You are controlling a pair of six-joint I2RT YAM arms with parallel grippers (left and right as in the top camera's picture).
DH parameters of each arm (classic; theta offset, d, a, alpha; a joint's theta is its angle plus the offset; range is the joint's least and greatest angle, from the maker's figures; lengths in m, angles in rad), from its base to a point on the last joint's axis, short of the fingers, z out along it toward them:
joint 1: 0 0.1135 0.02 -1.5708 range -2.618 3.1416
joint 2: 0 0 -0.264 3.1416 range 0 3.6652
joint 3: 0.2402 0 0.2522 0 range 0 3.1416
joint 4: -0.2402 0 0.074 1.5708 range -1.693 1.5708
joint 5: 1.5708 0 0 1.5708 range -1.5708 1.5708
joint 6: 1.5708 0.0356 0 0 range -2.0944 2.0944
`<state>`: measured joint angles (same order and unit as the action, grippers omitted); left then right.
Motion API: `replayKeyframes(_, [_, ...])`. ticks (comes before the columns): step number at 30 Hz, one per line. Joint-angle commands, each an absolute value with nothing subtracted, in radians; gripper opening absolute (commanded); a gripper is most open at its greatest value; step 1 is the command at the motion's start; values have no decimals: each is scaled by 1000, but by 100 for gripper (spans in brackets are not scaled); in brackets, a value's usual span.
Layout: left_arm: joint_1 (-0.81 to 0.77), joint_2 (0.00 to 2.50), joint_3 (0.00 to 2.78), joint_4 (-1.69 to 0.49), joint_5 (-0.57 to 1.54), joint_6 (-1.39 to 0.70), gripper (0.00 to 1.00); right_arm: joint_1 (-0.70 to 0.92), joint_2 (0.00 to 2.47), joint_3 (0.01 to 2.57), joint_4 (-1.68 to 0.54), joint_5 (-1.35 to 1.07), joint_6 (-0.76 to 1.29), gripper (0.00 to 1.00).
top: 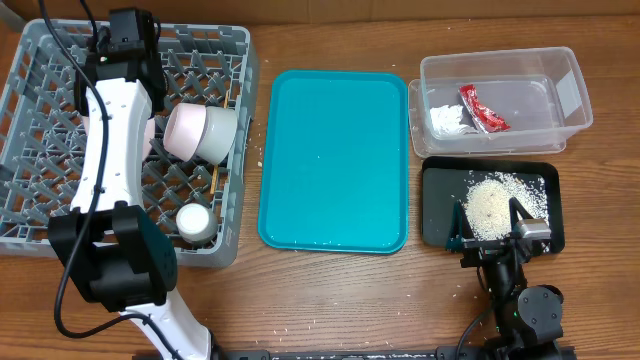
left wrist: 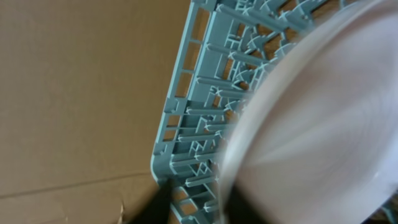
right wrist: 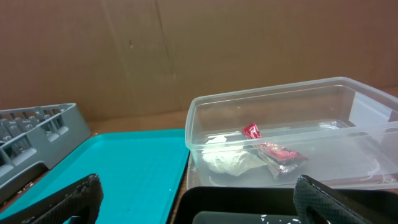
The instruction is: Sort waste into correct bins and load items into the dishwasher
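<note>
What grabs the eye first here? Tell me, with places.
The bright teal tray sits at centre. Left of it, the grey dish rack holds a pale bowl and a white bowl, the white left arm stretched over it. At right, a clear tub holds a red wrapper and white paper scrap; below it, rice heaps on a black tray.

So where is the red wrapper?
In the overhead view, the red wrapper lies inside the clear tub at the far right, beside the crumpled white paper.

A teal tray (top: 335,160) lies on the wooden table (top: 330,300).
</note>
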<state>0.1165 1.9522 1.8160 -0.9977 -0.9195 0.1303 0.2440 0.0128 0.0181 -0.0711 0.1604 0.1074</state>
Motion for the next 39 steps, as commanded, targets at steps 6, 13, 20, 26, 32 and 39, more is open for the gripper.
replayKeyframes(6, [70, 1696, 1817, -1017, -695, 65, 62, 246, 3, 8, -65, 157, 104, 100])
replayKeyframes(13, [29, 1440, 1817, -1170, -226, -31, 46, 246, 3, 8, -65, 157, 104, 100])
replayKeyframes(20, [-70, 1263, 1817, -1319, 189, -68, 40, 246, 3, 8, -65, 157, 104, 100])
replayKeyframes(26, [-193, 1211, 1817, -1404, 181, -88, 47, 246, 3, 8, -65, 157, 104, 100])
replayKeyframes(32, [-249, 1209, 1817, -1464, 173, -90, 100, 246, 3, 8, -65, 157, 104, 100])
replayKeyframes(39, [-249, 1211, 1817, -1489, 173, -90, 100, 246, 3, 8, -65, 157, 104, 100])
